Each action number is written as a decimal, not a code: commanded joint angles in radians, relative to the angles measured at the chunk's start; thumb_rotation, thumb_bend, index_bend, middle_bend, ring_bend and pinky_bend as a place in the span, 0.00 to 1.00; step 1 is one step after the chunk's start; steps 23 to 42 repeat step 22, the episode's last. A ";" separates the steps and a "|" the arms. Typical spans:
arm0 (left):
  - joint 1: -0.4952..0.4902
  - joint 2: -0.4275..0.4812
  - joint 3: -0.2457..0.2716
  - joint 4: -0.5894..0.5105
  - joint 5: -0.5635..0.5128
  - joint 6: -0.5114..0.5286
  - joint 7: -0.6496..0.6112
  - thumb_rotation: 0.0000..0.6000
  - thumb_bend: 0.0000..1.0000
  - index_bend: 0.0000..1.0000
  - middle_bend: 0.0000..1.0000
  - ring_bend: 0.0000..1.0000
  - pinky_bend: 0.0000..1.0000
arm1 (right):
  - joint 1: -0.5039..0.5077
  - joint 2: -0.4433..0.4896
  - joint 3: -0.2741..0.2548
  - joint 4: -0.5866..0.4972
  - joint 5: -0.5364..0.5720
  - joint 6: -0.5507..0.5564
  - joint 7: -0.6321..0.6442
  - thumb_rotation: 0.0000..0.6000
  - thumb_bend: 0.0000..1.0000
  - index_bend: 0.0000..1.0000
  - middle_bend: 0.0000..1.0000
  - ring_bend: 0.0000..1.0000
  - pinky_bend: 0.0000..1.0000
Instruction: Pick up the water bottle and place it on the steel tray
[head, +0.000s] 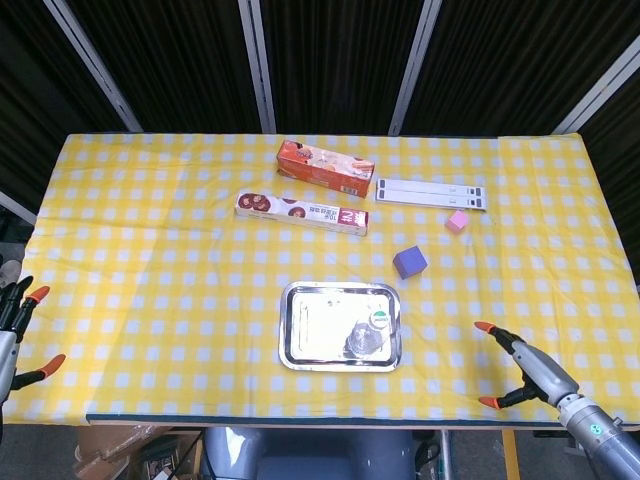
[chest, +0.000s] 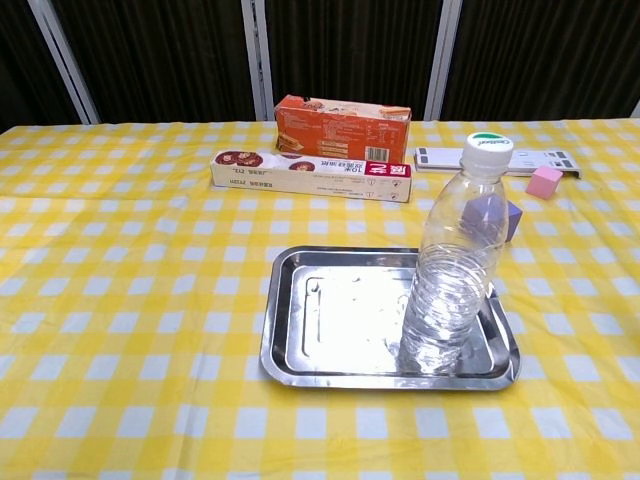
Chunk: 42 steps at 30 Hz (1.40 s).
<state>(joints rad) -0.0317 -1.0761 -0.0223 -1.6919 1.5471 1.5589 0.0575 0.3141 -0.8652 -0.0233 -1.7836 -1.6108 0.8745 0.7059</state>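
Standing upright (right side) in the steel tray, the water bottle is free; right hand spread, empty.

The left hand is cut off by the head view's edge; the water bottle half hides the purple block.

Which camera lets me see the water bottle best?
The chest view. There the water bottle shows from the side, from its cap down to its base, standing upright in the steel tray. The head view looks down from above, so the bottle shows small, mostly as its cap and a clear, blurry body.
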 joint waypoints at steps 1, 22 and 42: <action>0.000 -0.003 0.001 -0.001 0.000 -0.002 0.008 1.00 0.19 0.11 0.00 0.00 0.00 | -0.182 -0.328 0.069 0.238 0.025 0.477 -0.666 1.00 0.08 0.08 0.07 0.00 0.00; 0.002 -0.008 -0.005 0.004 -0.006 0.006 0.022 1.00 0.19 0.11 0.00 0.00 0.00 | -0.256 -0.529 0.100 0.479 0.032 0.680 -0.883 1.00 0.08 0.12 0.06 0.00 0.00; 0.002 -0.008 -0.005 0.004 -0.006 0.006 0.022 1.00 0.19 0.11 0.00 0.00 0.00 | -0.256 -0.529 0.100 0.479 0.032 0.680 -0.883 1.00 0.08 0.12 0.06 0.00 0.00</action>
